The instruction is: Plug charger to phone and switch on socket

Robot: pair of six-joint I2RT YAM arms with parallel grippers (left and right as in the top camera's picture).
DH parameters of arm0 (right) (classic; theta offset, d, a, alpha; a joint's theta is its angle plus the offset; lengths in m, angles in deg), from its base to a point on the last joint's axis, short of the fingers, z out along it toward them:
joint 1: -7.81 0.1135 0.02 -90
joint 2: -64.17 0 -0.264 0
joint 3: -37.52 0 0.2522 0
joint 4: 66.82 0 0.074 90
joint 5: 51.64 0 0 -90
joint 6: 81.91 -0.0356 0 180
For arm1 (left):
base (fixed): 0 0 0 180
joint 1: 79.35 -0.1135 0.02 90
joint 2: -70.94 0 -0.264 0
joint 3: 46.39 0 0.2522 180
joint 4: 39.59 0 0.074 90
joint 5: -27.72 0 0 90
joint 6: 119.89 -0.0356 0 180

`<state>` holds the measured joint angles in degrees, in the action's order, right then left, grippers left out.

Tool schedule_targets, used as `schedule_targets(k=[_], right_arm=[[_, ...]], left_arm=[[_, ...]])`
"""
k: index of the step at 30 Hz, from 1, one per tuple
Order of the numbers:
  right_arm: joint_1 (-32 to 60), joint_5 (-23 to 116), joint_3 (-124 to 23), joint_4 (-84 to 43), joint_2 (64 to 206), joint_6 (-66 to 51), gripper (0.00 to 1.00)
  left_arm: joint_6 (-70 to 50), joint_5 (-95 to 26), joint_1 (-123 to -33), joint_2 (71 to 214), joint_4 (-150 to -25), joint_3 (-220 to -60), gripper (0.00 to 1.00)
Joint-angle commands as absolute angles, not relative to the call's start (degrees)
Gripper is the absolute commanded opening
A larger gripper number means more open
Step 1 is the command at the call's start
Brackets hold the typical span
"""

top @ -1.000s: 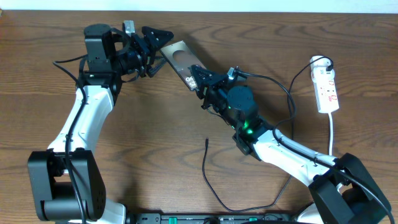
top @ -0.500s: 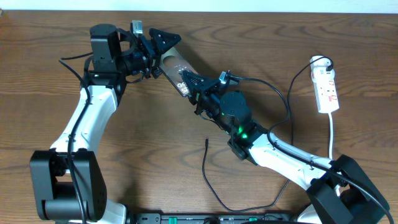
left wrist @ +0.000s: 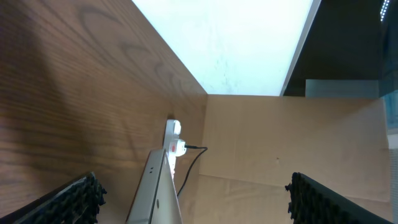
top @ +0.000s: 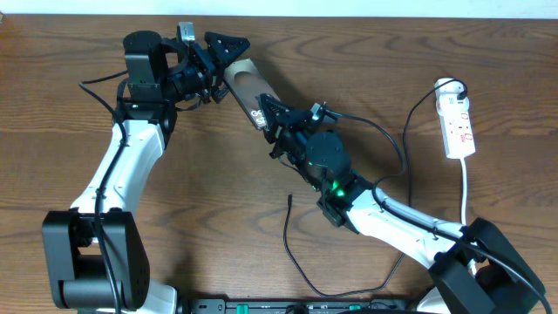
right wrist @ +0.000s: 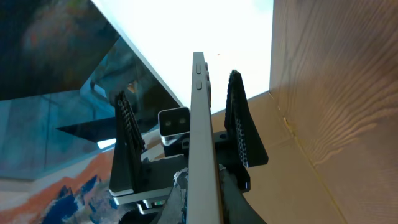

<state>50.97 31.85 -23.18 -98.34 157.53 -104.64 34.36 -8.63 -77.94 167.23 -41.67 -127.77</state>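
Overhead
- Phone (top: pixel 248 87): lay at a slant between the two grippers, above the table (top: pixel 192 218).
- Right gripper (top: pixel 267 120): pinched the phone's lettered end.
- Left gripper (top: pixel 220 65): jaws spread wide, one on each side of the phone's other end.
- Charger (top: pixel 289 201): loose on the table, its tip on the robot's side of the phone and well apart from it.
- Socket (top: pixel 459 126): flat on the table, far to the right of the phone.

Left wrist
- Fingers (left wrist: pixel 68 202): stood wide apart, with the phone edge-on between them and clear of both.
- Socket: seen beyond the phone's far end.

Right wrist
- Phone: edge-on down the middle, gripped at the bottom.
- Left gripper: its open fingers flanked the phone's far end.
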Motion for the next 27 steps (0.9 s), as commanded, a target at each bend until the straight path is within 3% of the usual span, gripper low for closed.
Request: schedule_targets(k=[1, 7, 11, 14, 18, 25, 27], right_arm=[[53.07, 28.81, -24.22, -99.60, 157.20, -105.88, 0.01], [53.90, 28.75, -24.22, -99.56, 157.20, -105.84, 0.01], [53.94, 28.75, -24.22, -99.56, 157.20, -105.64, 0.01], [53.94, 28.60, -24.22, -99.56, 157.20, -105.64, 0.01], [53.96, 28.57, -24.22, -99.56, 157.20, -105.64, 0.01], [53.98, 28.31, -24.22, -99.58, 157.20, -105.67, 0.01], [53.98, 28.07, -24.22, -99.58, 157.20, -105.64, 0.01]], left_arm=[[34.60, -8.98, -77.88, 166.43, -41.43, -127.22, 0.92], [33.49, -8.76, -77.86, 166.43, -41.47, -127.16, 0.90], [32.48, -8.74, -77.86, 166.43, -41.49, -127.11, 0.80], [32.48, -8.76, -77.86, 166.43, -41.47, -127.11, 0.65], [31.63, -8.74, -77.86, 166.43, -41.49, -127.11, 0.58], [31.63, -8.69, -77.86, 166.43, -41.67, -127.11, 0.56], [31.67, -8.26, -77.86, 166.43, -41.65, -127.11, 0.64]])
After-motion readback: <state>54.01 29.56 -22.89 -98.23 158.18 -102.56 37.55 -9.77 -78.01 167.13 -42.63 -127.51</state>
